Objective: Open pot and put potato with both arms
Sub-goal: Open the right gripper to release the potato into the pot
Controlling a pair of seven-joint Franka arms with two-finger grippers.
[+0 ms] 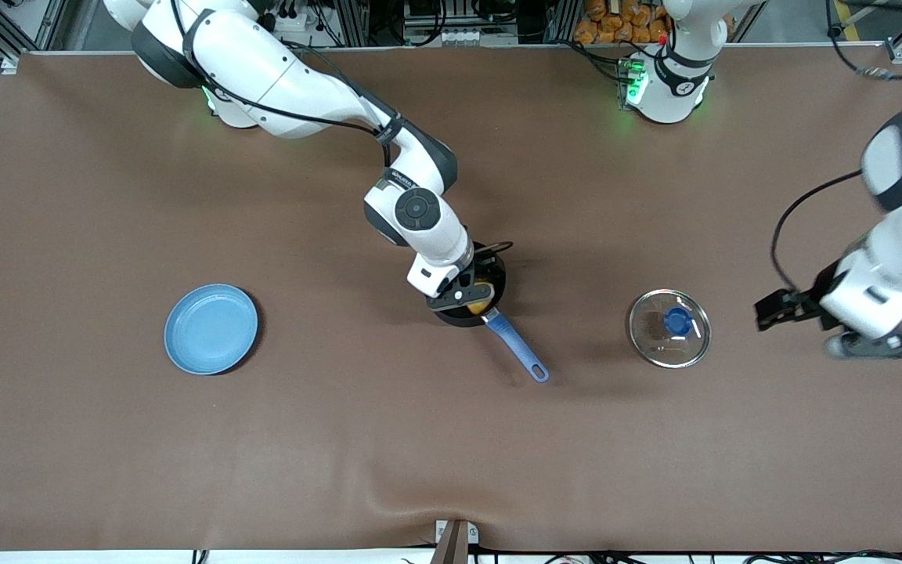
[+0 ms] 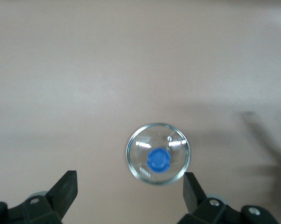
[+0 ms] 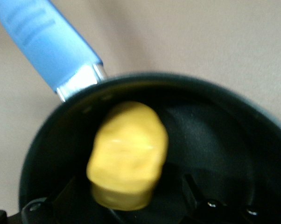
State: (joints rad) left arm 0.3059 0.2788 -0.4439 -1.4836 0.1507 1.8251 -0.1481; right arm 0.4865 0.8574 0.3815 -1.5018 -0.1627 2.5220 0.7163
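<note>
The black pot (image 1: 468,312) stands mid-table without its lid, its blue handle (image 1: 517,347) pointing toward the front camera. The yellow potato (image 1: 482,303) lies inside the pot (image 3: 215,140). My right gripper (image 1: 467,296) hangs low over the pot, open, and the potato (image 3: 129,161) sits between its spread fingers (image 3: 192,186) without being gripped. The glass lid (image 1: 669,327) with a blue knob lies on the table toward the left arm's end. My left gripper (image 1: 885,345) hovers beside it, open and empty. In the left wrist view the lid (image 2: 158,154) lies just ahead of the left gripper (image 2: 129,191).
A round light-blue plate (image 1: 211,329) sits on the brown table toward the right arm's end. The right arm slants down over the middle of the table. Cables and frames line the table's edge by the bases.
</note>
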